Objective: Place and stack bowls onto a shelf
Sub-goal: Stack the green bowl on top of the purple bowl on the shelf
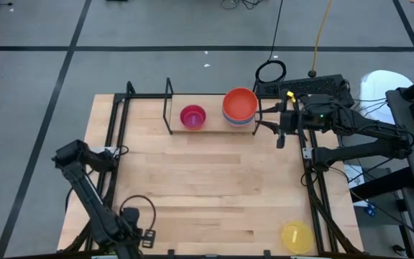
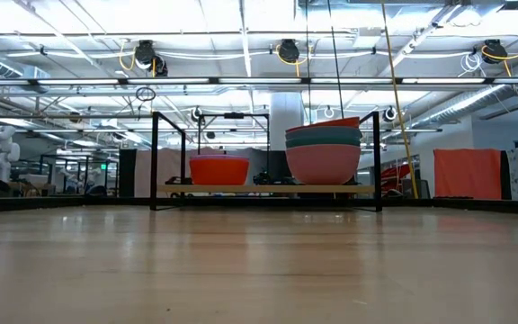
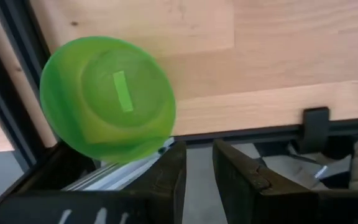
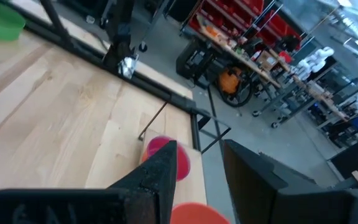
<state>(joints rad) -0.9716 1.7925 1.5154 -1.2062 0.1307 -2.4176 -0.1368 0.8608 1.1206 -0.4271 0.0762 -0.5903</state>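
The right pincer hangs just beside the orange-topped stack on the shelf, fingers parted and empty. A pink bowl sits alone. The green bowl should be fetched next, gripped by its rim. The left pincer appears empty over the green bowl on the surface.

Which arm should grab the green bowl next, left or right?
Left, probably. The green bowl lies just ahead of the left gripper, whose fingers are open. The right gripper, empty and open, hovers beside the orange-topped stack on the shelf, across the table.
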